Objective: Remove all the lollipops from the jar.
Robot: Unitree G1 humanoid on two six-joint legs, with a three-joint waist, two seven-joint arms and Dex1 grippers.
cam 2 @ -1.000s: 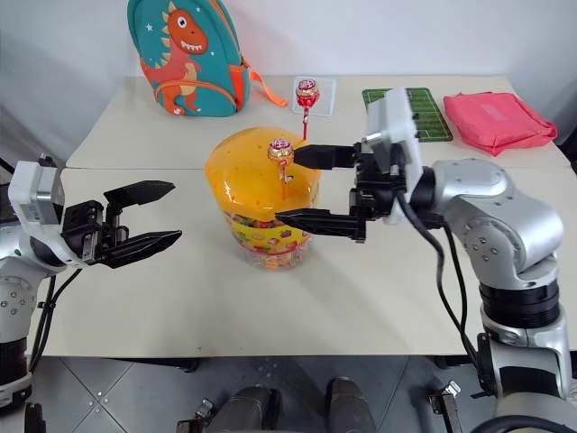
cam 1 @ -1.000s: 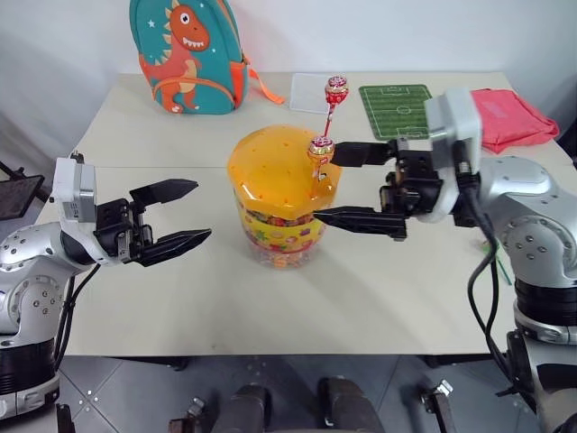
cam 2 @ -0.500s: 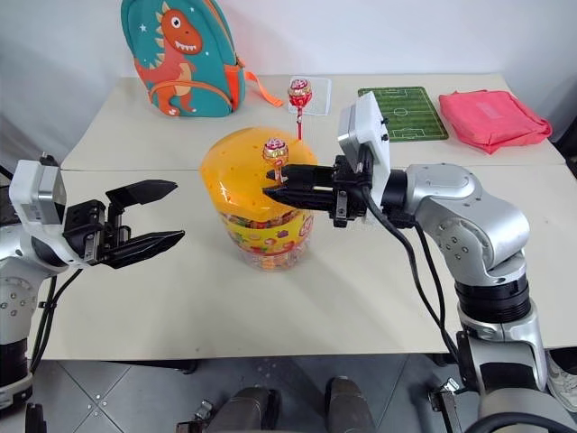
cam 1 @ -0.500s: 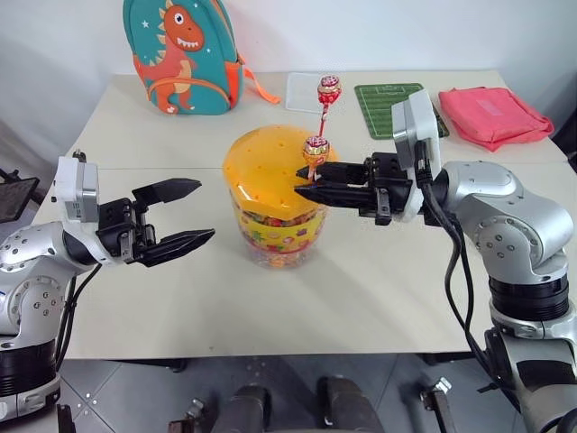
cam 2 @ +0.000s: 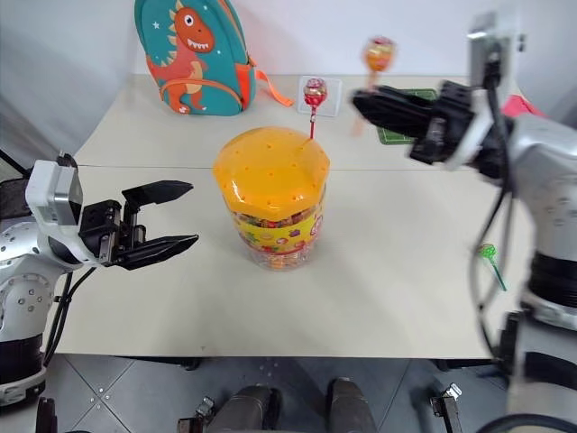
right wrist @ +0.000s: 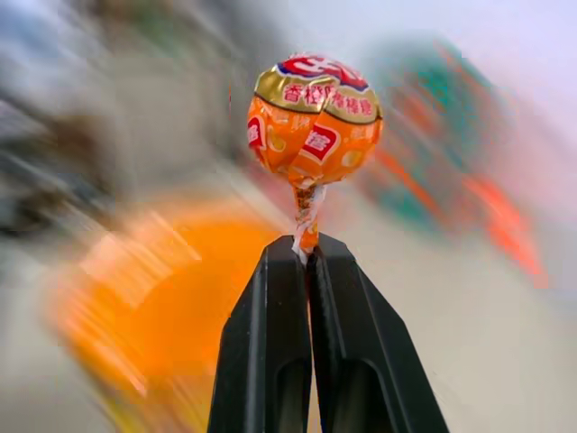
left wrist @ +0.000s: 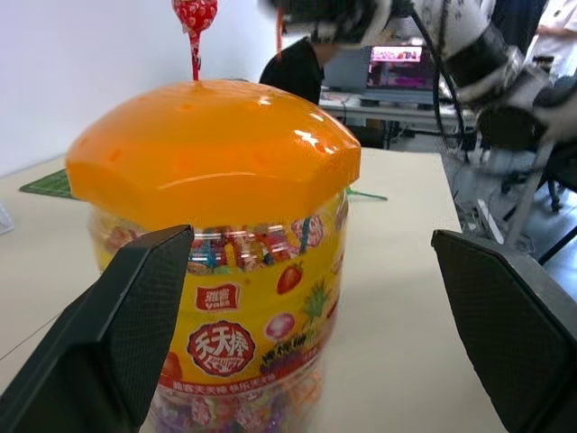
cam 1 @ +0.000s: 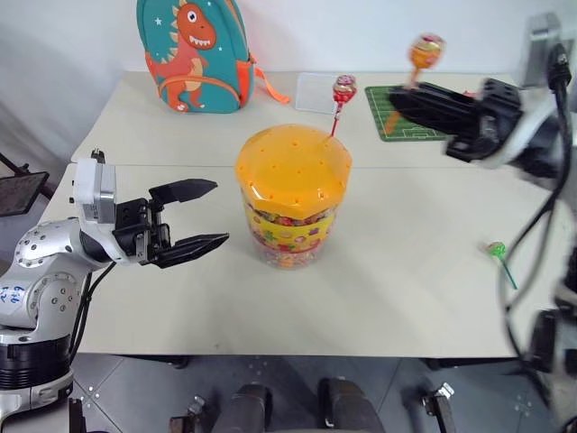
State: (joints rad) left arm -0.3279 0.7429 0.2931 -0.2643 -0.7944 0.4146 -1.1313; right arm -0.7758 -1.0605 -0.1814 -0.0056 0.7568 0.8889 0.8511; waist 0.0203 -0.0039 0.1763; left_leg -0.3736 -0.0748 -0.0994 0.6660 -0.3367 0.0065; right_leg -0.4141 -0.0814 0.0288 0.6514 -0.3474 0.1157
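Beige table point(cam 1: 406, 271) bears our jar point(cam 1: 293, 194), just ahead of our open left gripper point(cam 1: 200, 218). Our right gripper point(cam 1: 406, 97) pinches an orange-stick lollipop point(cam 1: 425, 50), its head above the fingertips.

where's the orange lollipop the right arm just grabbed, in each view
Left eye view: orange lollipop at the top right, above the right end effector.
Right eye view: top, right of centre.
Left wrist view: cannot make it out.
Right wrist view: centre, stick pinched between the fingers.
Shared landmark: the jar.

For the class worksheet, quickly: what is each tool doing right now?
Left tool: open, holding nothing, beside the jar.
Right tool: shut on a lollipop stick.
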